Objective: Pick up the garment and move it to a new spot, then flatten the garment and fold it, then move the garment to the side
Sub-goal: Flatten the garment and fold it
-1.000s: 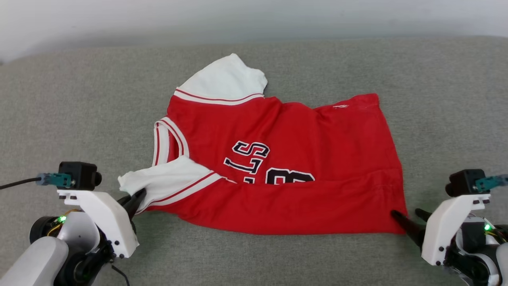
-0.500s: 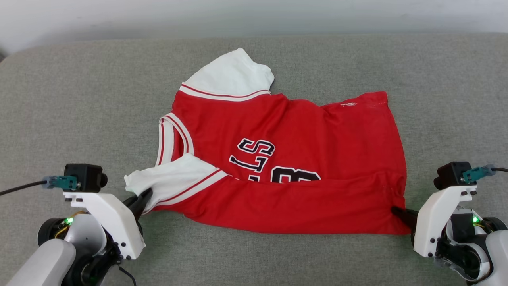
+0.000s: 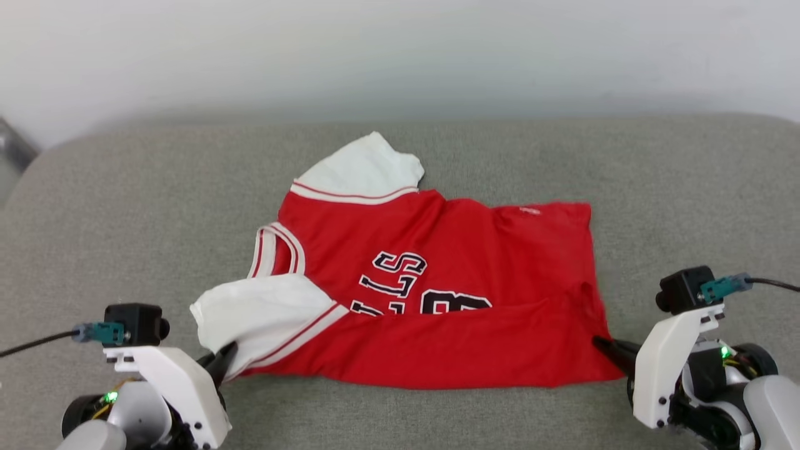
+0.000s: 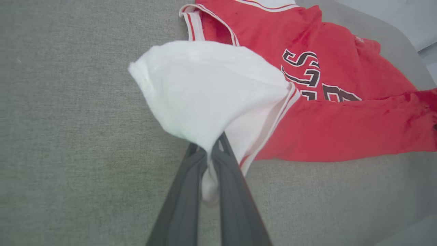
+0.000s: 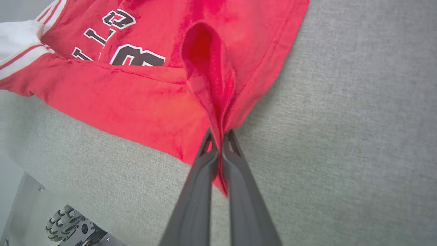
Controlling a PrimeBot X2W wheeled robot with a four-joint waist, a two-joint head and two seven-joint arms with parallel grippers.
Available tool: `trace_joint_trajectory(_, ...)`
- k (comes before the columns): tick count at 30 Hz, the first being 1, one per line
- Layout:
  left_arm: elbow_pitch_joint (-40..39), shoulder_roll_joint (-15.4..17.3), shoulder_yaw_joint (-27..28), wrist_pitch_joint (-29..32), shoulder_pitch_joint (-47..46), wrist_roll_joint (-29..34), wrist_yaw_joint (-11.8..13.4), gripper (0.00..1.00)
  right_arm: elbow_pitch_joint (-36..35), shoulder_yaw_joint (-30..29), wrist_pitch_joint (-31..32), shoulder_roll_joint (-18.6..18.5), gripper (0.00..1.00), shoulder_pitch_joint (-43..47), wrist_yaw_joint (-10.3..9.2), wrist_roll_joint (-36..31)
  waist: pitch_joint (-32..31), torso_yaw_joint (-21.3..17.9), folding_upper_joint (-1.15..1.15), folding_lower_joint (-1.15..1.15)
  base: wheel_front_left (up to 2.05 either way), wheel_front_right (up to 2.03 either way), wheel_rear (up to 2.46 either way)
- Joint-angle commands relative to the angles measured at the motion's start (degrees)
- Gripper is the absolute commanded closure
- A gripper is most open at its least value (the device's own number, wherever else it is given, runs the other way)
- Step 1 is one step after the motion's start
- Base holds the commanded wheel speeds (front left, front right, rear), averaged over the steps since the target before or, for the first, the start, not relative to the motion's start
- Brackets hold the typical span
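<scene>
Nearest the camera, at the lower left, the left gripper (image 3: 224, 361) is seen with its two dark fingers pressed together on the white sleeve (image 3: 262, 312) of the shirt (image 3: 475, 250). In the left wrist view a tongue of white cloth is pinched between the fingers, and the sleeve is drawn up into a cone above them. At the lower right, the right gripper (image 3: 605, 345) is clamped on the near right corner of the red hem. In the right wrist view the cloth is gathered into a raised loop just beyond the fingertips.

The shirt is spread in the middle of a grey fabric cushion (image 3: 125, 237), with the collar to the left and the hem to the right. Its near edge is folded over into a long red band, by which the lower part of the dark lettering (image 3: 400, 281) is covered. Farther off the striped collar (image 3: 261, 253) is seen, then the second white sleeve (image 3: 362, 172), laid flat toward the back. Beyond the cushion's far edge a pale wall (image 3: 400, 56) is seen.
</scene>
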Motion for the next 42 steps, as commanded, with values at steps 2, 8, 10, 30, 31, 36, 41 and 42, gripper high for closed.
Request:
trace_joint_trajectory(2,-1.2,0.4,0.4,-0.3,2.8,-0.5,1.3,1.0,-1.0,0.9,-0.6,-0.6,1.0,2.1,-0.02,0.8,-3.5,0.1,0.0,0.0,0.0,0.0,0.0)
trace_joint_trajectory(8,-3.5,1.3,1.0,-0.6,7.0,-1.1,3.4,1.0,-2.2,0.1,-0.7,-1.5,1.0,5.4,-0.02,2.1,-6.1,0.4,0.0,0.0,0.0,0.0,0.0)
trace_joint_trajectory(10,-4.4,1.5,1.1,-0.4,8.6,-1.6,4.1,1.0,-2.5,-0.9,-0.3,-1.6,1.0,7.1,-0.02,2.0,-6.6,0.4,0.0,0.0,0.0,0.0,0.0)
trace_joint_trajectory(30,0.2,-1.3,1.5,-4.5,8.7,-1.6,3.7,0.0,-0.4,-4.3,-17.4,2.6,0.0,12.8,-0.02,-3.2,-6.2,-1.8,0.0,0.0,0.0,0.0,0.0)
trace_joint_trajectory(31,0.5,-1.6,1.9,-5.5,7.9,-1.1,3.8,0.0,-0.8,-4.8,-19.6,3.0,0.0,12.6,-0.02,-4.3,-6.1,-2.1,0.0,0.0,0.0,0.0,0.0)
trace_joint_trajectory(36,1.4,-2.4,3.8,-11.0,3.5,2.0,4.1,0.0,-3.6,-7.0,-27.5,5.1,0.0,10.7,-0.02,-9.7,-4.7,-4.5,0.0,0.0,0.0,0.0,0.0)
trace_joint_trajectory(41,2.2,-2.4,5.7,-14.8,-4.4,4.8,3.5,0.0,-8.1,-9.1,-32.0,7.7,0.0,7.6,-0.02,-14.7,1.3,-6.9,0.0,0.0,0.0,0.0,0.0)
trace_joint_trajectory(42,4.2,-2.1,6.8,-16.3,-11.0,6.1,2.3,0.0,-10.8,-9.8,-33.5,9.5,0.0,5.1,-0.02,-16.7,6.2,-8.4,0.0,0.0,0.0,0.0,0.0)
